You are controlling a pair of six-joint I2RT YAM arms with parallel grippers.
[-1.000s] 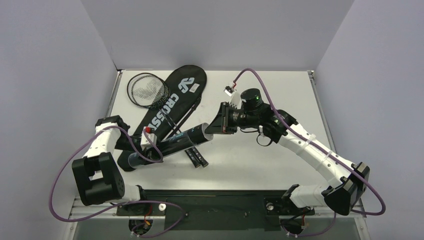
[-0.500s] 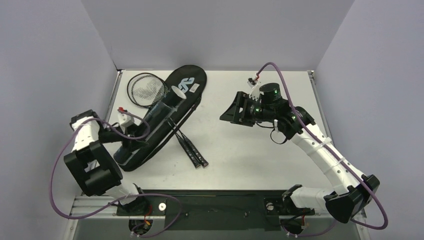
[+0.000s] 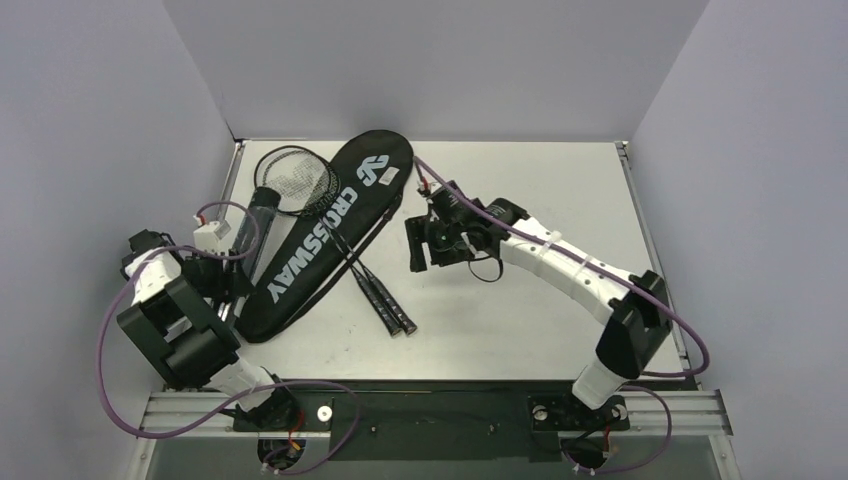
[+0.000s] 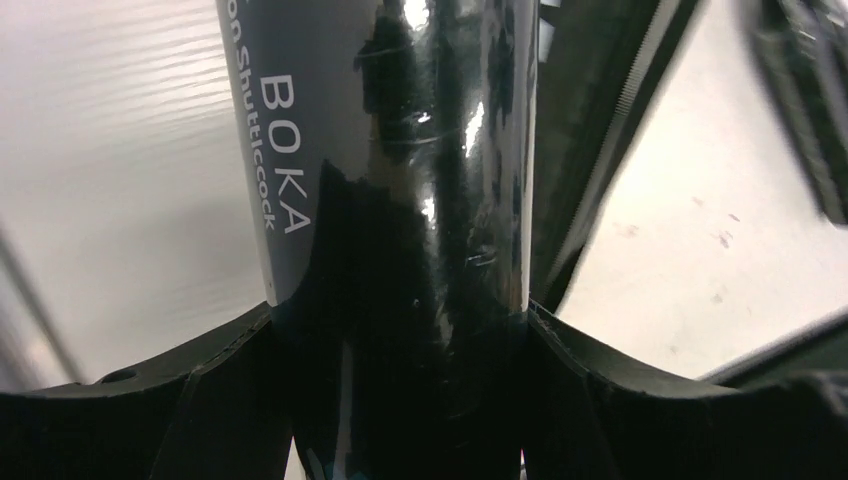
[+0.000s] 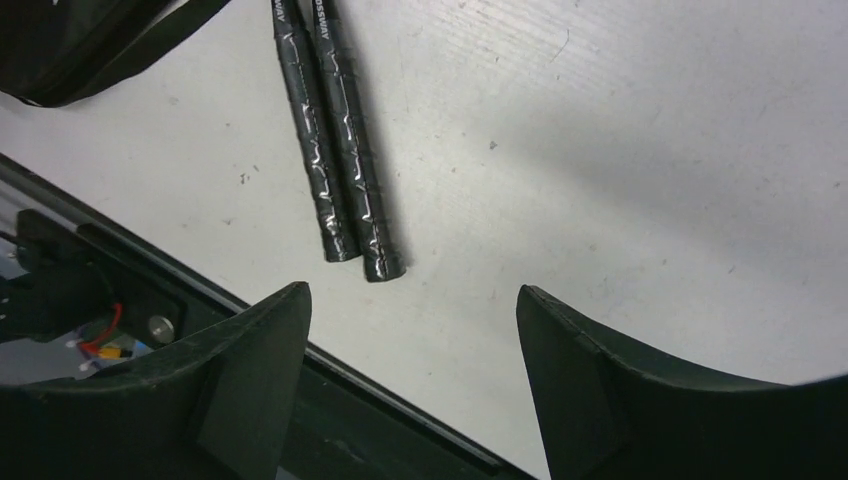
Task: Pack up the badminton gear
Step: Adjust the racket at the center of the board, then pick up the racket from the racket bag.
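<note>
Two racket handles, upper left of wrist frame, beneath open, empty right tool; left tool clamps tube. Best: centre over both before closing.

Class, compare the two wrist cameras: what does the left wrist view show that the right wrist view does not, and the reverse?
Left wrist only: the black tube printed BOKA, clamped between the left fingers. Right wrist only: the right fingers apart with nothing between them. Both: the white table, two racket handles lying side by side, and part of the black bag.
</note>
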